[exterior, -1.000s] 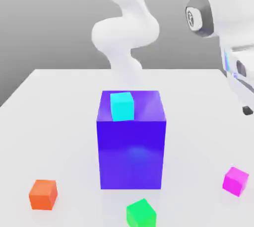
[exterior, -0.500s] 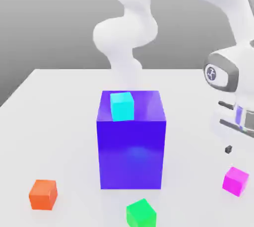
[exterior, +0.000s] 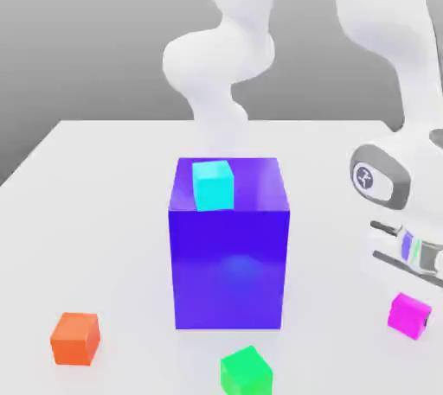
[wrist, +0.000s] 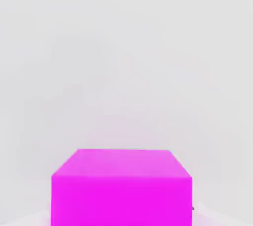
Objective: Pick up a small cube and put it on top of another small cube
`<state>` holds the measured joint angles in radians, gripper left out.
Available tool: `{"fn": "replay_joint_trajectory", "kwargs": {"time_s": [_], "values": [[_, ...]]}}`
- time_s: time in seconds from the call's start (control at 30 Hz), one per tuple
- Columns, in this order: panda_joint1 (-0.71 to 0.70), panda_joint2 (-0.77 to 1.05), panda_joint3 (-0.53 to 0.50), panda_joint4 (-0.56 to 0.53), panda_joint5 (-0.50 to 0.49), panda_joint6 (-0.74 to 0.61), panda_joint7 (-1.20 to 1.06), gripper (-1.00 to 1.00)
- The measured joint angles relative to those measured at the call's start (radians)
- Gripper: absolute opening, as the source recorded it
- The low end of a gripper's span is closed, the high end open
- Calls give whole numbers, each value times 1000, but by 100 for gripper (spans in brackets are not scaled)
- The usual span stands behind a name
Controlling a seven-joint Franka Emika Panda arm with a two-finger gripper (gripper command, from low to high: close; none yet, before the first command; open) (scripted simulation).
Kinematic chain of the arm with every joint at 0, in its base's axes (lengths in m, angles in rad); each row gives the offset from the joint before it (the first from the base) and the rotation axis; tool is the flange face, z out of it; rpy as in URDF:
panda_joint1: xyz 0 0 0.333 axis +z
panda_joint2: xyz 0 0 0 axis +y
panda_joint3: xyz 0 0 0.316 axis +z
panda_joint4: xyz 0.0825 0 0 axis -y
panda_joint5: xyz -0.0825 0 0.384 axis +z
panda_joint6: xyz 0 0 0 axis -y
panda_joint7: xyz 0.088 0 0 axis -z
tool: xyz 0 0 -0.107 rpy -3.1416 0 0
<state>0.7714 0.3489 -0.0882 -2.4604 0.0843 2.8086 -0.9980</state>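
The exterior view gives part of the white table (exterior: 104, 212). A big blue-violet block (exterior: 228, 268) stands in the middle, and a small cyan cube (exterior: 213, 184) rests on its top face. In front of the block, toward the camera, an orange cube (exterior: 75, 338) lies at the exterior view's left and a green cube (exterior: 246, 372) lies near the lower edge. The hand view has none of these things. It gives a close look at the small cube (wrist: 121, 186), magenta-pink and glossy, sitting on the pale table surface (wrist: 123, 62).

In the exterior view the small cube (exterior: 408, 315) lies on the table at the exterior view's right, well apart from the block. The gripper (exterior: 419, 317) has its wrist directly above this cube, and a dark fingertip (exterior: 426, 320) shows at the cube's right side. The fingers are mostly hidden by the hand, so the contact itself is not clear, but the gripper appears to be closed on the small cube, which sits on the table.

The arm (exterior: 225, 73) rises from behind the block, bends in several curves and arches over to the exterior view's right. The hand points down at the table, low over the cube, with its round wrist joint turned toward the camera.
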Motion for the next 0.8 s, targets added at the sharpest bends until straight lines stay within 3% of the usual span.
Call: {"fn": "replay_joint_trajectory", "kwargs": {"time_s": [0.2,0.5,0.8], "values": [[-50,-85,-41,49,-18,-145,-53,-100],[-221,-117,-99,100,-25,-229,-422,-100],[-359,-165,-139,70,-25,-241,-806,-100]]}}
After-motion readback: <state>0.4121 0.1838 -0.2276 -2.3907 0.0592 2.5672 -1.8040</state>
